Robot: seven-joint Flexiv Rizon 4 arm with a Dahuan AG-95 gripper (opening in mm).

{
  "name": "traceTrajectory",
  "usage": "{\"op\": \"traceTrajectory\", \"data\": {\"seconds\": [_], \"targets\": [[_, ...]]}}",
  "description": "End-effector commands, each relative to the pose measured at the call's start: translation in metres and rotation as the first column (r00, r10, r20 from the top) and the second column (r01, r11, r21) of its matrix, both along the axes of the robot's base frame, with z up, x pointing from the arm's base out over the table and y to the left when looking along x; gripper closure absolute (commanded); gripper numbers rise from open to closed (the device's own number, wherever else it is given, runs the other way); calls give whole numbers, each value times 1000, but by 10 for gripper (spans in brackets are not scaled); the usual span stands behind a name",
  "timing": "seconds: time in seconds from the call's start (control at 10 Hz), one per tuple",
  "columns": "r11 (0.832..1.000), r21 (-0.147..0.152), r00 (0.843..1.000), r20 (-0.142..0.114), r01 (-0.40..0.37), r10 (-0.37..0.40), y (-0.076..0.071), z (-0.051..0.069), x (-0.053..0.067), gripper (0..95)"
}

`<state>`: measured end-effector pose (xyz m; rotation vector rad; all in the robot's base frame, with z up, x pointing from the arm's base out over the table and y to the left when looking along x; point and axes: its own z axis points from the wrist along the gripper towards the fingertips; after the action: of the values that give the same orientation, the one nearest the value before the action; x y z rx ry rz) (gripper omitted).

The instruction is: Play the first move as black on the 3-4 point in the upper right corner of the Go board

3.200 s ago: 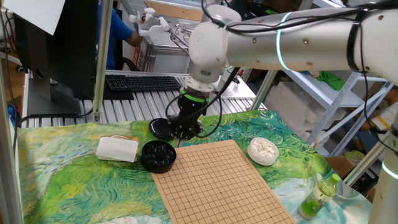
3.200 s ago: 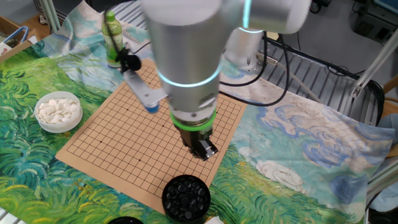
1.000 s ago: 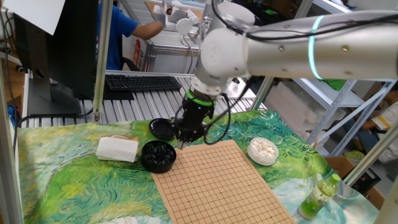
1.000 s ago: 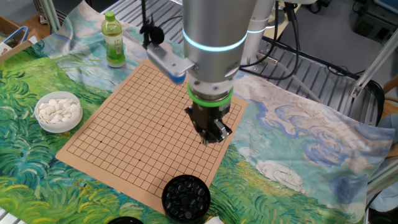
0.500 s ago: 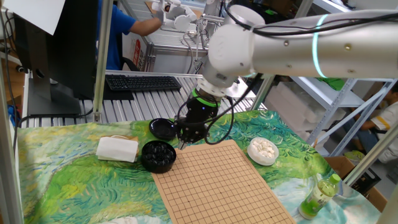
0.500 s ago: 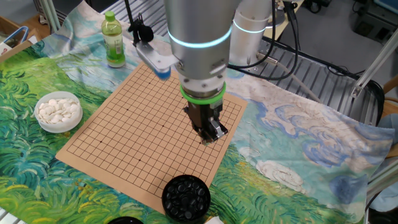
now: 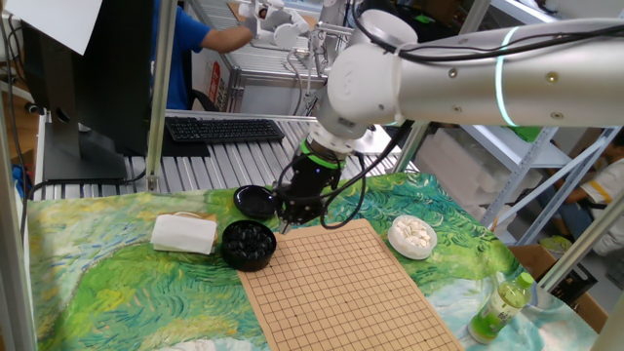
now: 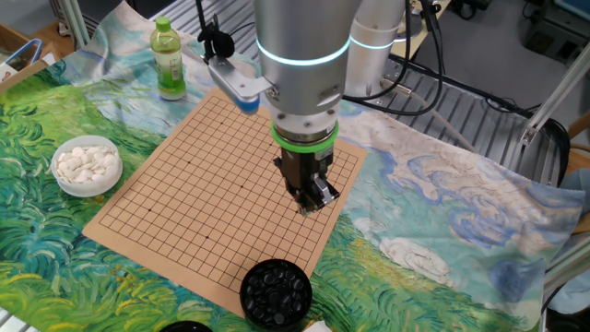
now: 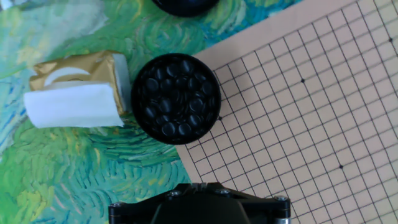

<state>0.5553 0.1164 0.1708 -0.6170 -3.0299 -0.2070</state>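
The Go board (image 7: 341, 292) lies on the painted cloth with no stones on its grid; it also shows in the other fixed view (image 8: 184, 184) and the hand view (image 9: 311, 112). A round black bowl full of black stones (image 7: 248, 244) stands just off the board's corner (image 8: 275, 292) (image 9: 176, 98). My gripper (image 8: 309, 205) hangs well above the board's edge near that bowl (image 7: 286, 224). Its fingers look closed together. I cannot make out a stone between them. The hand view shows only the dark body of the gripper itself, below the bowl, packet and board, and the fingertips are hidden.
A bowl of white stones (image 7: 411, 235) (image 8: 87, 165) stands beside the board. The black bowl's lid (image 7: 253, 201) lies behind the bowl. A white and gold packet (image 7: 183, 233) (image 9: 78, 96) lies left of the bowl. A green bottle (image 7: 502, 304) (image 8: 168, 60) stands at a board corner.
The arm has swung and the wrist has turned. The gripper tip has stayed well above the board's edge by the black bowl, shifting only slightly.
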Motion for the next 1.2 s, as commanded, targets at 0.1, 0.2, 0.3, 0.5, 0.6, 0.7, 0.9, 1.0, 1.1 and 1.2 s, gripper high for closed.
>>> {"op": "traceTrajectory", "data": {"seconds": [0.1, 0.2, 0.3, 0.5, 0.6, 0.7, 0.9, 1.0, 1.1, 1.2], "targets": [[1000, 6, 1000, -5, 25, -25, -1, 1, 0, 950], [998, 1, 998, -14, 62, -62, 0, 0, 1, 950], [997, 0, 997, -17, 81, -81, 0, 1, 2, 950], [987, -14, 987, -41, 158, -158, 2, 0, 12, 950], [984, -31, 984, -40, 173, -174, 4, -2, 16, 950], [982, -56, 982, -47, 183, -185, 8, -5, 21, 950], [977, -73, 977, -47, 203, -207, 14, -10, 31, 950], [974, -73, 975, -48, 215, -219, 17, -14, 40, 950], [974, -74, 975, -49, 214, -217, 17, -17, 46, 950], [973, -77, 974, -49, 217, -221, 18, -21, 55, 950]]}}
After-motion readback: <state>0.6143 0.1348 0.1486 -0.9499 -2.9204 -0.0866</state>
